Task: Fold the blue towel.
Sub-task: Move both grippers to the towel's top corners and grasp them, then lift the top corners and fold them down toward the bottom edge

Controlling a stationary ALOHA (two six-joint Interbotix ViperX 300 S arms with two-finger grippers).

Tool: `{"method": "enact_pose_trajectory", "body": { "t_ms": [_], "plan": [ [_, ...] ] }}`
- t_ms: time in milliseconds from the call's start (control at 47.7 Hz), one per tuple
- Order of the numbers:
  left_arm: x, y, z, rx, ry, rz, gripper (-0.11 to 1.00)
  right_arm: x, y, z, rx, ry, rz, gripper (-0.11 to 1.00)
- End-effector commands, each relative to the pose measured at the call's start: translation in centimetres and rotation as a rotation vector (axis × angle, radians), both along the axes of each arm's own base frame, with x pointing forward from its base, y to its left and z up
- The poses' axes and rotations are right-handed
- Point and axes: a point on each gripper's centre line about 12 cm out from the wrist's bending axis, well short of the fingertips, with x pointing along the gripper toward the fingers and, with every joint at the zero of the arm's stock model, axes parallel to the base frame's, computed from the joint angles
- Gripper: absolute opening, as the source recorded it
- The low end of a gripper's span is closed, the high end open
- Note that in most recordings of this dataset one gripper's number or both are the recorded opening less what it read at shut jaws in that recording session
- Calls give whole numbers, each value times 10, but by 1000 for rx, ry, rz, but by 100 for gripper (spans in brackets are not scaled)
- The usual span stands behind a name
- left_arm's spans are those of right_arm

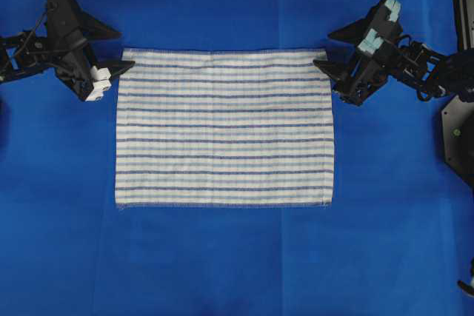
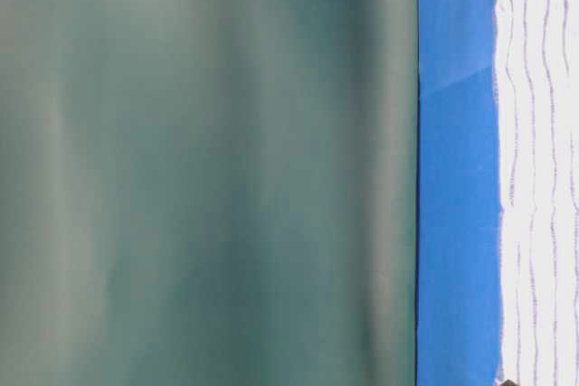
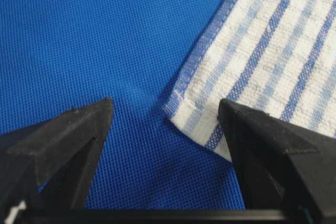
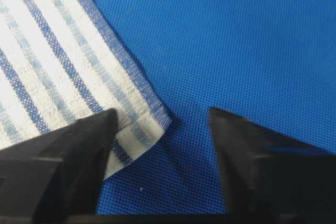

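The blue towel (image 1: 222,127) lies flat and unfolded on the table, a white cloth with thin blue stripes and hemmed edges. My left gripper (image 1: 118,49) is at its far left corner. In the left wrist view this gripper (image 3: 165,106) is open; the towel (image 3: 273,40) corner lies between the jaws, one fingertip (image 3: 247,129) over the cloth. My right gripper (image 1: 329,49) is at the far right corner. It (image 4: 163,113) is open astride that corner of the towel (image 4: 47,66), whose tip curls up slightly beside one fingertip (image 4: 89,140).
A solid blue table covering (image 1: 222,257) lies under everything. Black equipment (image 1: 459,131) stands at the right edge. The table-level view is turned sideways: a blurred green surface (image 2: 208,169) fills most of it, with the towel (image 2: 543,178) at its right.
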Motion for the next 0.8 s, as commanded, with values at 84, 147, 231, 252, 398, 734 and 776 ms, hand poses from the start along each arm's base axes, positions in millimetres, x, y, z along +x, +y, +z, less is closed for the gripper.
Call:
{"method": "enact_pose_trajectory", "body": {
  "t_ms": [84,147,231,252,398,734,776],
  "plan": [
    [2,-1,0,-8,6,-4,65,3,-2,-1,-2,-2,-4,28],
    [2,-2,-1,-15,16,-6,51,2,-1,-3,-1,4,-1,18],
    [2,-3,-1,-18,22,-11,28,1,-1,-3,0,7,0,5],
    [2,-4,-2,-20,26,-14,23,1,0,-4,1,10,2,3],
    [4,-7,-1,-19,23,-24,4,1,2,-3,2,9,9,-1],
    [8,-8,19,11,-10,-47,4,5,8,17,0,-37,35,-1],
    [8,-8,25,16,-19,-50,4,4,9,22,1,-45,38,-1]
  ]
}}
